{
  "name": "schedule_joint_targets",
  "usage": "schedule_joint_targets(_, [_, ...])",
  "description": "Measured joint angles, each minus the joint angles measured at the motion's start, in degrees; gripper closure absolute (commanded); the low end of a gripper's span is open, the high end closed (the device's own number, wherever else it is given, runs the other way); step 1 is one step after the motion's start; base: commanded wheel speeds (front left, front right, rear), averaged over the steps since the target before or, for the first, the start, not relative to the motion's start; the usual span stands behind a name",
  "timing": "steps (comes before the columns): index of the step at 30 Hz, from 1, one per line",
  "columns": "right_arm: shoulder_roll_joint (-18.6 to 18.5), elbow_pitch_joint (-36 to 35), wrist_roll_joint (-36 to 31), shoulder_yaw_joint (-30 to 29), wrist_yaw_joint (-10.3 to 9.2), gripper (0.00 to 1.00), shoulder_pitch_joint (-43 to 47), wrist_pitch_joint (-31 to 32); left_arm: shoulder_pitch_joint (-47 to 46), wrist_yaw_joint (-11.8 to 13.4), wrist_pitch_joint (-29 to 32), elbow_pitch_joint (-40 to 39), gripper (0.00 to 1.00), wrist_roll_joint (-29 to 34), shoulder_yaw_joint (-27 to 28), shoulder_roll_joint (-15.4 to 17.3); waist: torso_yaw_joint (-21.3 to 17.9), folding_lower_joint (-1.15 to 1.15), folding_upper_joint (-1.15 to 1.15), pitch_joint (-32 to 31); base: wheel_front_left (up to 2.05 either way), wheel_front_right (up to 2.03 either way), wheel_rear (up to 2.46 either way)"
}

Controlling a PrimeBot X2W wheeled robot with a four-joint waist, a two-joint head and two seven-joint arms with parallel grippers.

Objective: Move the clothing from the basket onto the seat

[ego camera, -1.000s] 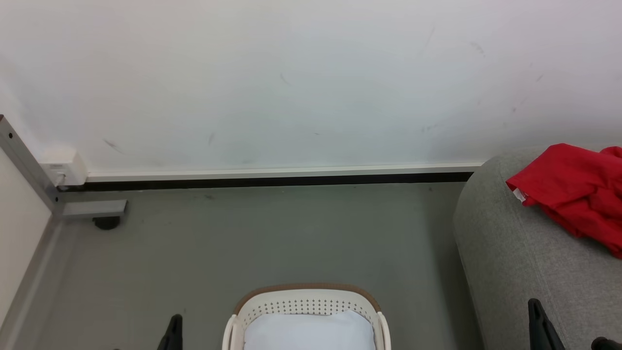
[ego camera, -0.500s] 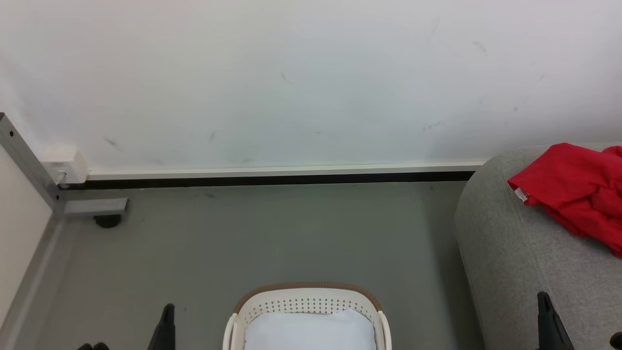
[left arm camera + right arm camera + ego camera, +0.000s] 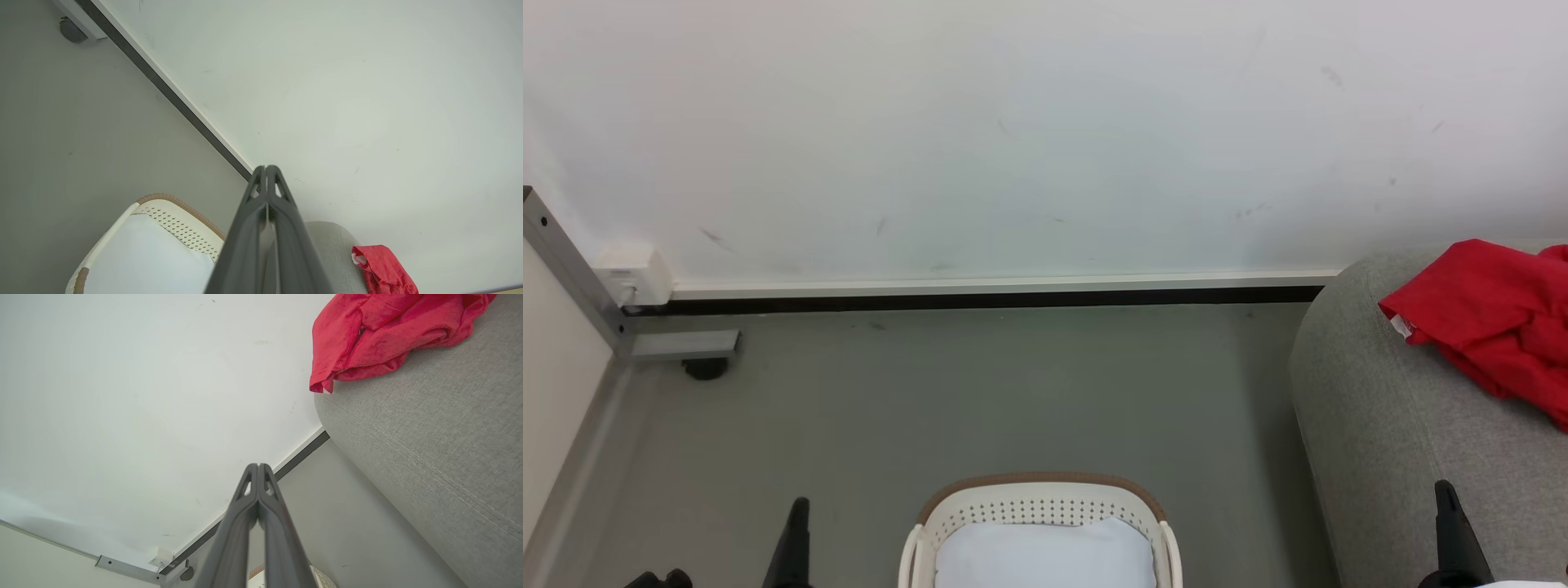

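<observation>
Head view: left gripper [image 3: 796,535] and right gripper [image 3: 1450,527] each rise from the bottom edge as one dark spike, nothing in either. The basket [image 3: 1039,482] stands on the grey floor [image 3: 980,392] between them, nearer the left gripper, apart from both; a pale flat sheet [image 3: 1045,555] lies inside it. The clothing [image 3: 1486,327], a crumpled red heap, lies on the seat [image 3: 1372,425] beyond the right gripper, well apart from it. White scuffed wall [image 3: 1013,122] ahead, dark skirting strip [image 3: 996,299] at its foot; a metal frame [image 3: 572,269] with a castor [image 3: 704,369] stands far beyond the left gripper. Left wrist view: fingers pressed together, empty; basket low to one side of them, seat and red heap low to the other. Right wrist view: fingers likewise together, empty; red heap on the seat's rounded edge, far past the fingertips; woven grey upholstery seen close.
</observation>
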Motion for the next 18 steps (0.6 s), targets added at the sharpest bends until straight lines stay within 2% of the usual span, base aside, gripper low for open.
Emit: schedule_joint_targets(18, [-0.15,-0.41,11.44,-0.92,-0.01,1.00,-1.35,3.07,-1.80,0.00,3.03,-0.26,1.00,-10.91,1.35,-0.03,0.22,0.00,0.00,0.25,0.00,0.00,0.00])
